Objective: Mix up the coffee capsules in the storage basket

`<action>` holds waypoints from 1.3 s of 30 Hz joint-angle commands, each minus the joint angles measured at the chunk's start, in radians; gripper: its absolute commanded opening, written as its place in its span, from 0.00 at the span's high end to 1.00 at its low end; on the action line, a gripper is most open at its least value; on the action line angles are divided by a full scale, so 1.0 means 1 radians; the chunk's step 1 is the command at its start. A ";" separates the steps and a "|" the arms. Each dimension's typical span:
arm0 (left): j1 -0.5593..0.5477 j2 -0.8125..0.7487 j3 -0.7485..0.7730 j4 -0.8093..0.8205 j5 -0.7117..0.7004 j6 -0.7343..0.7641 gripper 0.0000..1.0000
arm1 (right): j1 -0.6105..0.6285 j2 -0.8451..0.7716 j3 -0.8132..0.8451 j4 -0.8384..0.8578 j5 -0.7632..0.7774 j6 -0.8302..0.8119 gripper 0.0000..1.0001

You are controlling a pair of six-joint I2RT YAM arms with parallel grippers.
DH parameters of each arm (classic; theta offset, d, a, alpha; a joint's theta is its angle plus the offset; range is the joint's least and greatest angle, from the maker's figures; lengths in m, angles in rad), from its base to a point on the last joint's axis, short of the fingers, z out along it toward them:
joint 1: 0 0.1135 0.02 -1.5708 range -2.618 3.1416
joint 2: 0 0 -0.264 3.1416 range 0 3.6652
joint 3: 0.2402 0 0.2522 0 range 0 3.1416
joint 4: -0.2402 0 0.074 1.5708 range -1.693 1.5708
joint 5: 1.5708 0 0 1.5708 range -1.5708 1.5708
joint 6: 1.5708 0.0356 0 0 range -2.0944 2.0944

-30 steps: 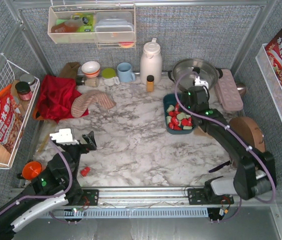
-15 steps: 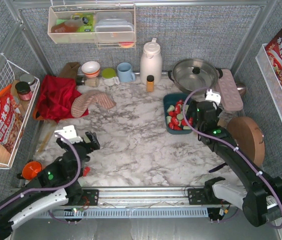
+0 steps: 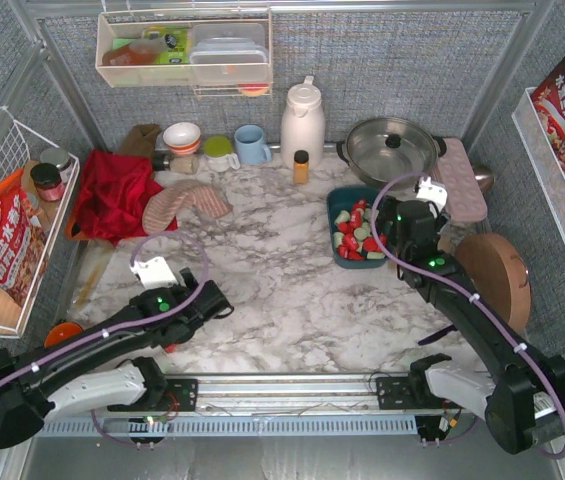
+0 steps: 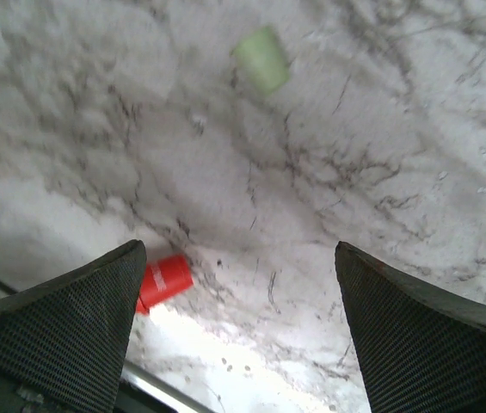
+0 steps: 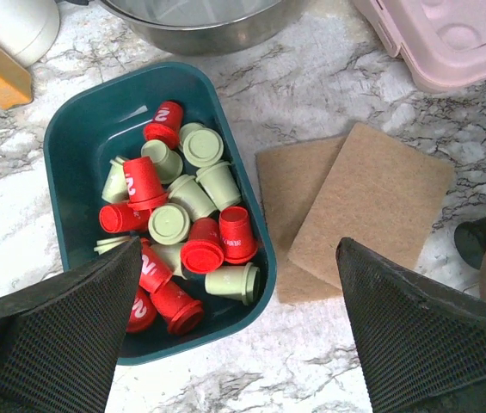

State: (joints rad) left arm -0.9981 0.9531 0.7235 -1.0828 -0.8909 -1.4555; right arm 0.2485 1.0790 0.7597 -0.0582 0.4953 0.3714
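Marble table: our left gripper and right gripper both gape empty; we fear the left's finger nudging 1 stray red capsule, at its 8 o'clock, off the edge.

Left arm low, left hand spread wide; right arm extended, right hand spread (both facing down).
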 commanded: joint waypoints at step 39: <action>0.237 0.342 -0.014 -0.145 0.214 -0.221 0.08 | -0.009 -0.013 -0.011 0.035 -0.051 0.037 0.01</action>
State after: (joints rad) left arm -0.7967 1.2972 0.7292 -1.2385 -0.7029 -1.7050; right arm 0.2401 1.0664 0.7521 -0.0547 0.4454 0.4015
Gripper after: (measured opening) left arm 0.943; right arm 0.992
